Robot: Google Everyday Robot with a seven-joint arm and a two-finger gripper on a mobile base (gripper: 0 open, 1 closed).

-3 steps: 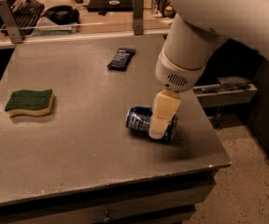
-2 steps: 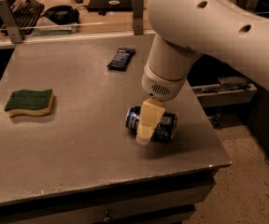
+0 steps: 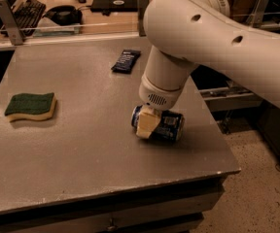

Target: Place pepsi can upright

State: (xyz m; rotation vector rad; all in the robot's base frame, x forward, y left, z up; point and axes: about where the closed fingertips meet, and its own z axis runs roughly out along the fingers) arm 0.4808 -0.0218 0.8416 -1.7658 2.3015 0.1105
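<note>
The pepsi can [image 3: 168,124], dark blue with white markings, lies on its side on the grey table [image 3: 81,149], near the right front part. My gripper [image 3: 147,124] hangs from the big white arm and is down at the can's left end. One cream-coloured finger [image 3: 146,123] shows in front of the can, touching it. The other finger is hidden behind the can and the wrist.
A green and yellow sponge [image 3: 30,106] lies at the left of the table. A flat black packet [image 3: 126,60] lies at the back middle. The table's right edge and front edge are close to the can. A keyboard [image 3: 26,9] and desk clutter sit behind the table.
The arm has swung left and lower over the can. The gripper has slid from the can's right part to its left end. The can has stayed lying in place.
</note>
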